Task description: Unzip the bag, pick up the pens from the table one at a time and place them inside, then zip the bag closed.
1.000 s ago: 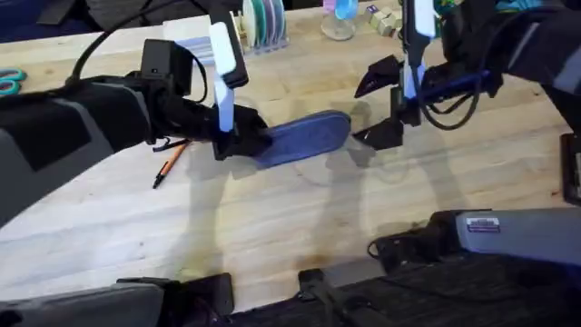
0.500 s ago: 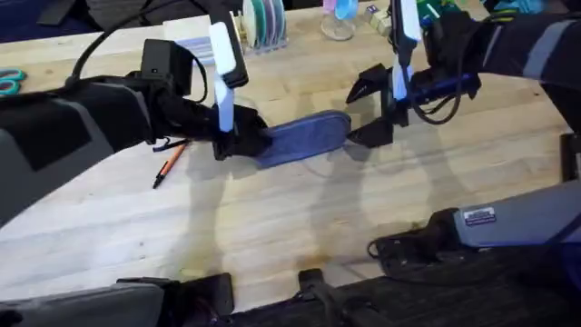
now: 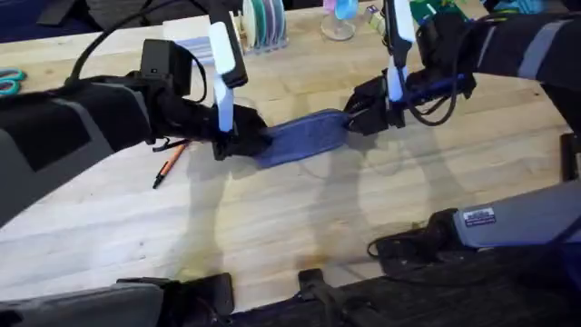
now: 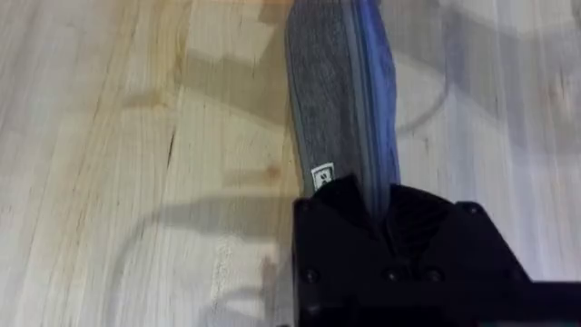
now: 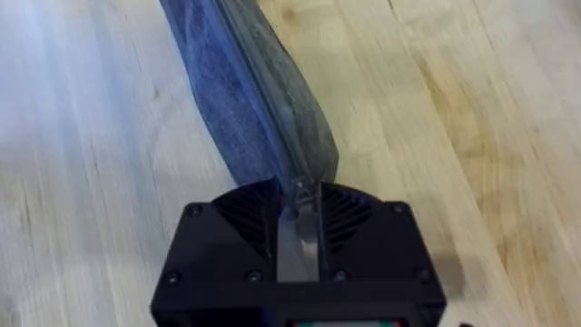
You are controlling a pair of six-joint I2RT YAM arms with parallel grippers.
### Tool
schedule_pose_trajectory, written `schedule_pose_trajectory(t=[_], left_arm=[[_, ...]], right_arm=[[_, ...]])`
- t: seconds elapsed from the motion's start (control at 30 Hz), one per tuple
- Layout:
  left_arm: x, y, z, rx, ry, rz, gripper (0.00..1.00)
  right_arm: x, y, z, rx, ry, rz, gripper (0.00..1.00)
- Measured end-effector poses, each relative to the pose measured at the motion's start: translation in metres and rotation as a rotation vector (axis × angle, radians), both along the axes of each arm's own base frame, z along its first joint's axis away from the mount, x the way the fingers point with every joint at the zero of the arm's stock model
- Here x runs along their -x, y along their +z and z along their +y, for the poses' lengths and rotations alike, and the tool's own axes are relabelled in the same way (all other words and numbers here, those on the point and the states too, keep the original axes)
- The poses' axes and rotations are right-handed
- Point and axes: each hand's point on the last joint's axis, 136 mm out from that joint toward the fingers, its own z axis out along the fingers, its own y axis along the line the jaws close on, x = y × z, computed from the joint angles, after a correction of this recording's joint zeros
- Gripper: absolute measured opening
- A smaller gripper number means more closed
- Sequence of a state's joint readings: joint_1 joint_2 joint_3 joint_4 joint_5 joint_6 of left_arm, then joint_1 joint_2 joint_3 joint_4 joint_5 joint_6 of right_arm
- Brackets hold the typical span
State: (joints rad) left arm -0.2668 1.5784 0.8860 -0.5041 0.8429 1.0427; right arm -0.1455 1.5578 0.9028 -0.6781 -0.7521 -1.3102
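our left gripper (image 3: 238, 141) is clamped on the left end of the bag (image 3: 304, 138), its black fingers (image 4: 340, 204) pinching the fabric right by the small white label in the left wrist view; the arm behind it lies low and nearly level across the table (image 3: 272, 218), coming in from the left. our right gripper (image 3: 360, 113) is closing on the opposite, right end of the pouch, where the right wrist view shows its fingers (image 5: 245, 213) about to nip the tip at the end of the zip; that arm reaches in from the upper right, bent down at the wrist. between our two grips the bag lies stretched out, an oblong pouch of blue-grey denim-like cloth with rounded ends and a zip seam running down its top, resting on light wooden planks with visible grain. just left of our left gripper a thin orange pen (image 3: 171, 163) with a dark end lies slanted on the wood.
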Motion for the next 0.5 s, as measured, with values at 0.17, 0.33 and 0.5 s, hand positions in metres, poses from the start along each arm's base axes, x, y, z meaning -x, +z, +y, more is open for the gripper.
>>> schedule_pose_trajectory(t=[0.17,0.33,0.5], left_arm=[[0.0000,0.0000,0.0000,0.000,0.000,0.000,0.044],[0.0000,0.0000,0.0000,0.000,0.000,0.000,0.044],[0.0001,0.0001,-0.0001,0.001,0.000,0.001,0.044]], right_arm=[[0.0002,-0.0004,-0.0005,0.004,0.000,0.002,0.169],[-0.0001,-0.0006,-0.0010,0.009,-0.001,0.002,0.173],[0.0009,-0.0008,-0.0018,0.010,-0.003,0.009,0.179]])
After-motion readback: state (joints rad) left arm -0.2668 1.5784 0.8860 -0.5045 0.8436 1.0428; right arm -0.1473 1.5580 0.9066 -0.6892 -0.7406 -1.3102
